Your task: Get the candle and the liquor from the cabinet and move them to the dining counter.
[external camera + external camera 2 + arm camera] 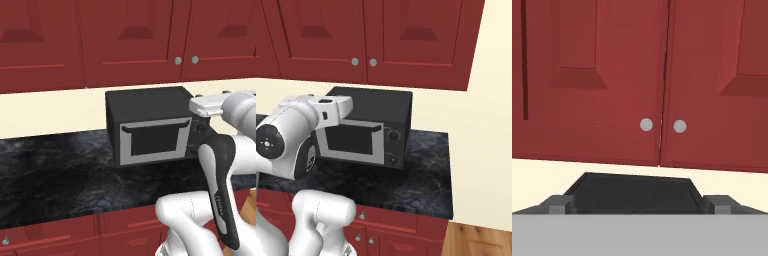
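The black marbled counter (55, 170) runs along the wall on red drawer cabinets (75, 235). A black toaster oven (150, 127) stands on it, near the middle of both base views.

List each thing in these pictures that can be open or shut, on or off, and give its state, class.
cabinet: both doors shut, knobs side by side.
toaster oven: door shut, upright on the black counter.
gripper: open, holding nothing, pointed at the cabinet doors.

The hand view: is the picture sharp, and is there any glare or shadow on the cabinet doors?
Hand view: sharp; the cabinet doors are evenly lit, no glare, only soft shading along the panel edges. Left base view: the counter is matte, without bright reflections.
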